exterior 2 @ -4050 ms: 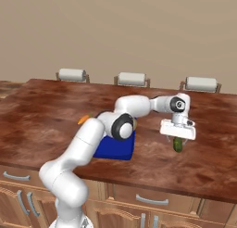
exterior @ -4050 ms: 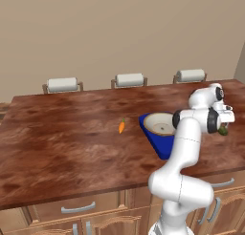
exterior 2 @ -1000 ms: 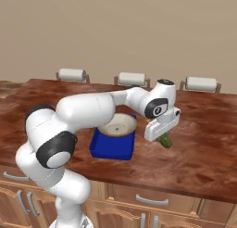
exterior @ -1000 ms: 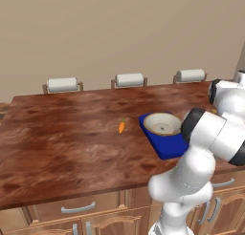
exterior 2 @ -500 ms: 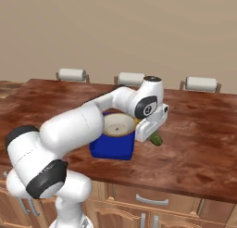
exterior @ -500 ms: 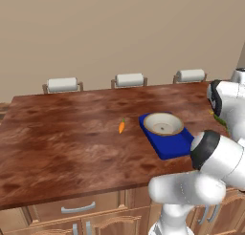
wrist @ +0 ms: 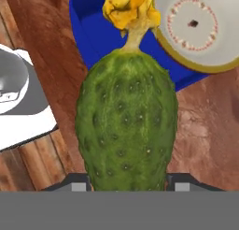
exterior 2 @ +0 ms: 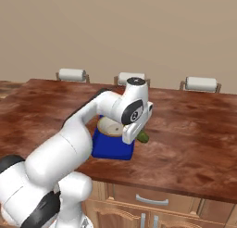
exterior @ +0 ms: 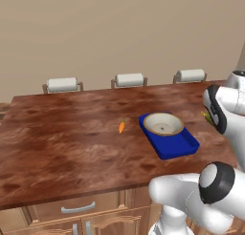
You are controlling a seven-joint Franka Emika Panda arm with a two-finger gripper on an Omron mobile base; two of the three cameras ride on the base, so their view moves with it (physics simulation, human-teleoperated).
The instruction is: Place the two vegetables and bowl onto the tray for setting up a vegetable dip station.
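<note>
— What has been shifted since the earlier frame?
— Closer to the blue tray (exterior 2: 112,148) the tool (exterior 2: 135,135) has been swung, with the bumpy green cucumber (wrist: 128,124) carried along.
— How is the tool set?
— It is kept partly closed around the cucumber, whose yellow flower end is seen over the tray's corner.
— And the rest?
— The cream bowl (exterior: 163,123) is seated on the tray; the carrot (exterior: 121,127) is left on the wooden surface (exterior: 67,138) just left of the tray.
</note>
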